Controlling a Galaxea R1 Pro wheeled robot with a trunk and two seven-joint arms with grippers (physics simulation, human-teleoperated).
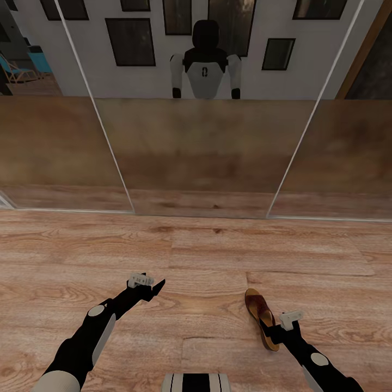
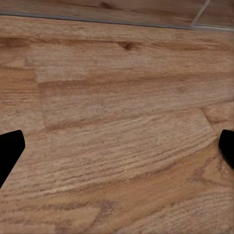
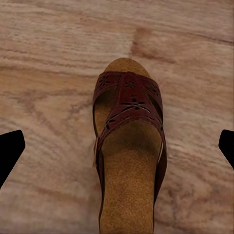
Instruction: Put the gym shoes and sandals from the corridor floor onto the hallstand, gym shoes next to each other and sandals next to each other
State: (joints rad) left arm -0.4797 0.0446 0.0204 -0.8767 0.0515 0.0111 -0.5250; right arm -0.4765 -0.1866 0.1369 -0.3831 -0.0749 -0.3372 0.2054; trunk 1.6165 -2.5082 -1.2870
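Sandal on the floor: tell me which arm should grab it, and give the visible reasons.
Right. The right gripper hangs directly at the sandal, and its wrist view shows the shoe centred between open fingertips. The left gripper is farther off, open over bare corridor floor.

Head cam high, tilted down at corridor floor [image 1: 196,256] and mirrored wall [image 1: 207,158]. Wrist cams close, facing floor; right wrist shares the sandal [image 3: 129,156], lower right of head frame [image 1: 261,318].
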